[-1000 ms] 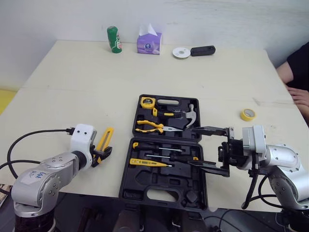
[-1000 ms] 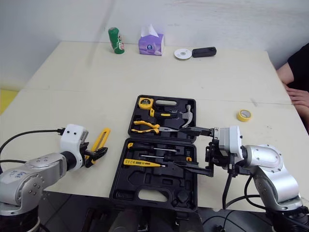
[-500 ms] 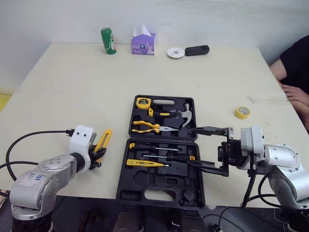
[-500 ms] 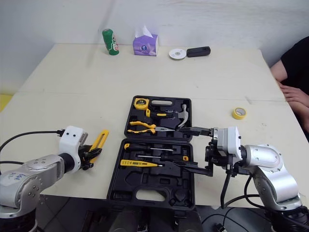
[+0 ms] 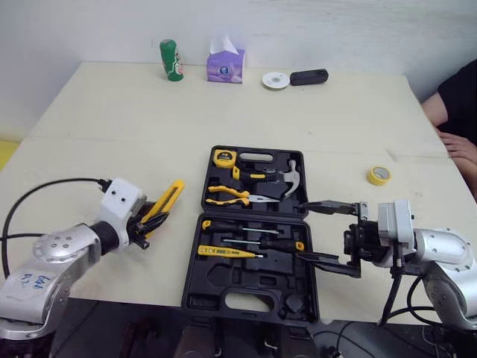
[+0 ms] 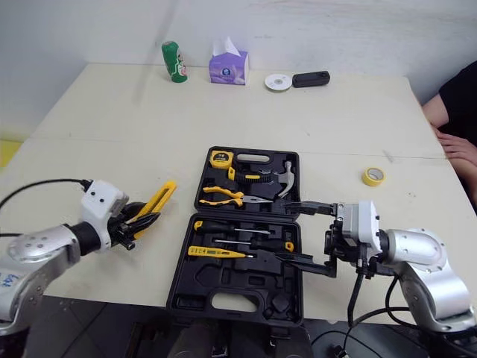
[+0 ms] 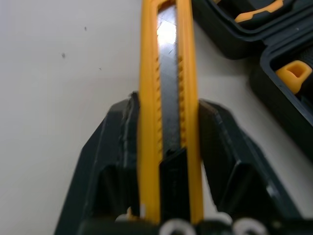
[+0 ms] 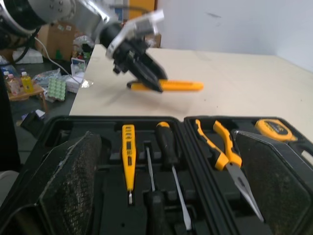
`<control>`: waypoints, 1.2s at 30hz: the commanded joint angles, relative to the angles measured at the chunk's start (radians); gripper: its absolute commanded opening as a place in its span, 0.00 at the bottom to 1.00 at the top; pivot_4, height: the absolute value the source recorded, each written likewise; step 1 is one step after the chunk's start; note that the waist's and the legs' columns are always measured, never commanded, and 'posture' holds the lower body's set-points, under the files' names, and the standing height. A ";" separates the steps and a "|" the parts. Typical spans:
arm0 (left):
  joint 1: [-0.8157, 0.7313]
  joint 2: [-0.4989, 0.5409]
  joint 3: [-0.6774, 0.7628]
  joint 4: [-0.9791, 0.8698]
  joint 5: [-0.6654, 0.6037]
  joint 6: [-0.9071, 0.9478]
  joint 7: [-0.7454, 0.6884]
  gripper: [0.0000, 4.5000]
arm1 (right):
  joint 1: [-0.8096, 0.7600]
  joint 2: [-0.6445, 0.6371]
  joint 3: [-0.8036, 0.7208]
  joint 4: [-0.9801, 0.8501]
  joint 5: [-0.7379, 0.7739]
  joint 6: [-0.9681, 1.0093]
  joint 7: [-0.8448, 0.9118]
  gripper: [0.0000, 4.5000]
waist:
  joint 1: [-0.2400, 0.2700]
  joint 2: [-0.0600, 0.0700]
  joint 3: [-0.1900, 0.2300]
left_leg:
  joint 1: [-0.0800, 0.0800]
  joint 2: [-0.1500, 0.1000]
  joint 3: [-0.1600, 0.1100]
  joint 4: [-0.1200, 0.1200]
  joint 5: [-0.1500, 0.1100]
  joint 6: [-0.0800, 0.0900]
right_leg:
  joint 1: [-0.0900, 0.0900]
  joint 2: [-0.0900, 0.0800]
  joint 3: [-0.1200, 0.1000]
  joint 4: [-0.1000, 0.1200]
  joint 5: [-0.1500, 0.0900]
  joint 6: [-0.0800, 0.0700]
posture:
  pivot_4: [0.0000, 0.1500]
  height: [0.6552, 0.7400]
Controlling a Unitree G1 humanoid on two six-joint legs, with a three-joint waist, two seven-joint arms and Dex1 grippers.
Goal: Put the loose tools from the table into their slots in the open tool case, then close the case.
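Left end effector (image 5: 147, 221) is clamped on the knife (image 5: 165, 201), black fingers (image 7: 117, 147) pinching both narrow edges of its slim yellow plastic body, a dark ribbed slider track running down the middle. The knife sits left of the case (image 5: 253, 300), well apart from it, long axis slanting away from the robot and toward the case, free end farthest out; whether that end touches the pale matte surface (image 5: 112, 119) I cannot tell. The case is black moulded plastic, lying open flat, two halves hinged across the middle. Far half holds a round yellow tape measure (image 5: 226, 157), yellow-handled pliers (image 5: 229, 195) and a steel-headed hammer (image 5: 292, 176); near half holds screwdrivers (image 5: 250, 226) and a long yellow tester (image 5: 227, 252), all lying crosswise. Right end effector (image 5: 302, 230) hovers at the case's right edge, its two textured black fingers spread wide apart, holding nothing, pointing in across the hinge
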 commanded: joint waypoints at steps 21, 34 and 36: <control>-0.399 0.006 -0.607 0.036 0.011 -0.140 -0.487 0.28 | 0.344 -0.091 -0.290 -0.221 0.058 0.082 -0.015 1.00 | -0.003 -0.002 0.002 | 0.000 -0.001 0.000 0.000 0.002 0.002 | 0.002 0.002 0.000 0.000 0.001 0.001 | 1.00 1.00; -0.413 -0.058 -0.705 0.066 0.123 -0.096 -0.447 0.28 | 0.478 -0.096 -0.345 -0.249 0.014 0.055 0.028 1.00 | -0.001 -0.004 0.003 | 0.002 -0.001 0.000 0.001 0.003 0.003 | 0.003 0.001 0.000 0.000 0.001 0.002 | 1.00 1.00; -0.410 -0.059 -0.703 0.061 0.125 -0.084 -0.444 0.28 | 0.473 -0.094 -0.338 -0.249 0.011 0.055 0.021 1.00 | -0.001 -0.004 0.003 | 0.002 -0.001 -0.001 0.001 0.003 0.003 | 0.003 0.001 0.000 0.001 0.001 0.002 | 1.00 1.00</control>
